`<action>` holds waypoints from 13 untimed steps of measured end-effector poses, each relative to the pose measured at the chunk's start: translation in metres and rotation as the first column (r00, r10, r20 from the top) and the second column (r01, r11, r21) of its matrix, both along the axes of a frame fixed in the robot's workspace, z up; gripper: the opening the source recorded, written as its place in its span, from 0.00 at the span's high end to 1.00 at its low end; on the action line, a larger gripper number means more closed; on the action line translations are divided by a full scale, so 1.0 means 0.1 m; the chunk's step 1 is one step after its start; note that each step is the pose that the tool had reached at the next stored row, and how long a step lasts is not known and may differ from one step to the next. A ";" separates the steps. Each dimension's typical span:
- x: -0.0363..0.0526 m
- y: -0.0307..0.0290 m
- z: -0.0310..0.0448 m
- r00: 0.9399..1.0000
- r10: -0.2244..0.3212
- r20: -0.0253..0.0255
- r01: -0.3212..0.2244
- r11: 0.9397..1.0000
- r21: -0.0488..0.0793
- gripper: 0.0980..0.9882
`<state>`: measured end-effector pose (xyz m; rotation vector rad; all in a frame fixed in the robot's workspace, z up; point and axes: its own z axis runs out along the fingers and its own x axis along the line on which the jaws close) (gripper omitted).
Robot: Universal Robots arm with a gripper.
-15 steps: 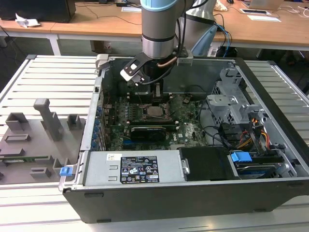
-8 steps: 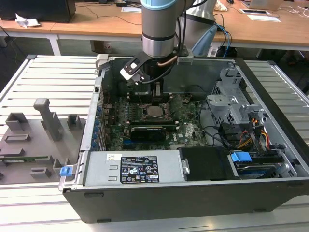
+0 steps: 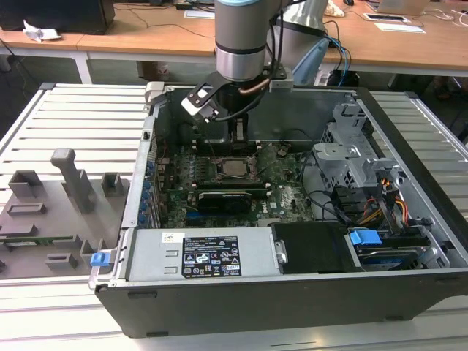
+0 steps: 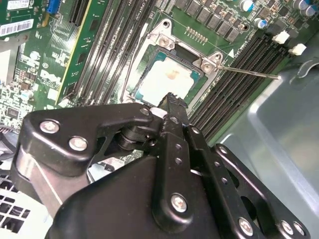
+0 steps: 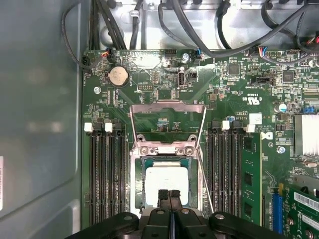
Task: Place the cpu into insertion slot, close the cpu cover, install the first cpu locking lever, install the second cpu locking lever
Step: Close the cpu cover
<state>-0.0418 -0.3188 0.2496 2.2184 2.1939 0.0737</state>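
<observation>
Open computer case [image 3: 256, 301] on slatted table [image 3: 73, 117], desks [image 3: 146, 33] behind. Arm [image 3: 241, 36] vertical over seated cpu [image 5: 167, 180]; gripper [image 5: 169, 194] fingers together, cover [image 5: 167, 105] raised.

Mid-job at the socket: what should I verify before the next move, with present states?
1. cpu in the socket: ok, it lies inside the frame.
2. cpu cover closed: not ok, it stands open, clear of the cpu.
3. locking lever latched: not ok, it sticks out free.
4. gripper empty: ok, fingers together, holding nothing.
5. Gripper clear of the cpu: cannot tell, the tips are over its near edge.
</observation>
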 end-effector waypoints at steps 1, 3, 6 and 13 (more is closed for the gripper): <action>0.000 0.000 0.030 1.000 0.000 0.000 0.000 1.000 0.000 0.99; 0.000 0.001 0.103 1.000 0.000 0.000 0.000 1.000 0.000 0.99; 0.001 0.001 0.180 1.000 0.000 0.000 0.000 1.000 -0.001 0.99; 0.098 0.001 0.180 1.000 0.025 -0.005 -0.025 1.000 -0.001 0.99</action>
